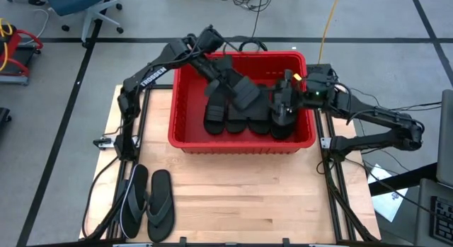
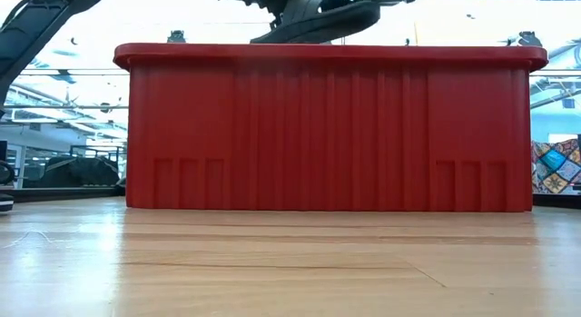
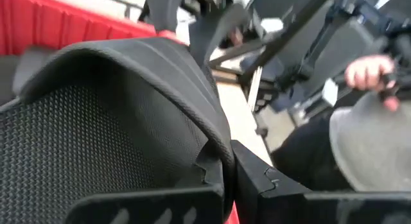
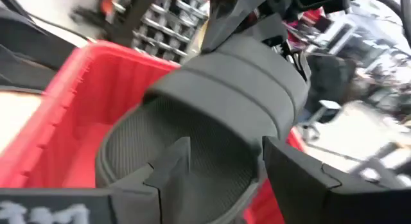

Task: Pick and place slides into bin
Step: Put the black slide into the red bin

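The red bin (image 1: 185, 137) stands at the table's far middle with several black slides (image 1: 237, 119) lying in it. My left gripper (image 1: 216, 71) reaches over the middle of the bin and is shut on a ribbed-strap slide (image 1: 242, 93), which shows above the rim in the low view (image 2: 313, 22). My right gripper (image 1: 287, 84) reaches in over the bin's right side and is partly open around the edge of the same slide (image 1: 283, 111). Two thong flip-flops (image 1: 147, 203) lie flat on the table at the near left. My left gripper pinches the slide's side edge (image 3: 218, 161), right beside where the strap meets the sole, between its two fingers (image 3: 270, 192). The slide is lifted above the bin's rim and tilted. My right gripper is open with the slide's sole edge (image 4: 225, 185) between its two fingers, one finger (image 4: 172, 161) over the textured footbed and the other (image 4: 302, 179) outside the sole. The slide is above the bin, strap away from the fingers.
The bin's near wall (image 2: 327, 135) fills the low view. Bare wooden table (image 1: 269, 197) lies between the bin and the near edge. A person's hand (image 3: 366, 73) shows in the room beyond the table. An office chair (image 1: 85, 10) stands on the floor at the far left.
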`<state>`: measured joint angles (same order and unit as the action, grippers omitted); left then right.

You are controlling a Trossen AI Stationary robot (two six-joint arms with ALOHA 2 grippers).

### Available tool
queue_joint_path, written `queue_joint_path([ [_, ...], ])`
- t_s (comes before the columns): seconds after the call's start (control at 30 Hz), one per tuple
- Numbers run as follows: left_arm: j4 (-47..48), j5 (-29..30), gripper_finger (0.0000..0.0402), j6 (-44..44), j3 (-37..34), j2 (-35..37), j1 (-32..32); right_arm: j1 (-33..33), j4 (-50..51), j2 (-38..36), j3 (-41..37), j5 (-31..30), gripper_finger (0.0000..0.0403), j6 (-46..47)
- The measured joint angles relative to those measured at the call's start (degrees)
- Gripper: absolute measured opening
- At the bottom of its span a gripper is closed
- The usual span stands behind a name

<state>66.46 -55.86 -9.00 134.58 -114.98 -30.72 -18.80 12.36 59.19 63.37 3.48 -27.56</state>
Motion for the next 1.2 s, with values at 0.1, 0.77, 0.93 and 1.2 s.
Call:
queue_joint_path([
  [0.1, -3.06, -1.26, 0.0001, 3.29, 0.00, 0.00, -0.63, 1.71, -1.06, 0.48, 0.00, -5.27, 0.0190, -3.50],
  [0.77, -5.64, -2.65, 0.0001, 5.96, 0.11, -1.90, 3.76, 3.46, -8.53, 9.67, -0.22, -12.63, 0.0174, -8.96],
  [0.93, -4.81, -3.01, 0.0001, 6.37, 0.11, -1.88, 3.64, 4.08, -10.04, 10.15, -0.22, -13.82, 0.0076, -9.34],
  [1.2, -4.18, 2.09, 0.0018, 7.87, 0.17, -1.92, 3.82, 5.44, -5.08, 9.47, 1.21, -20.85, 0.0005, -10.88],
])
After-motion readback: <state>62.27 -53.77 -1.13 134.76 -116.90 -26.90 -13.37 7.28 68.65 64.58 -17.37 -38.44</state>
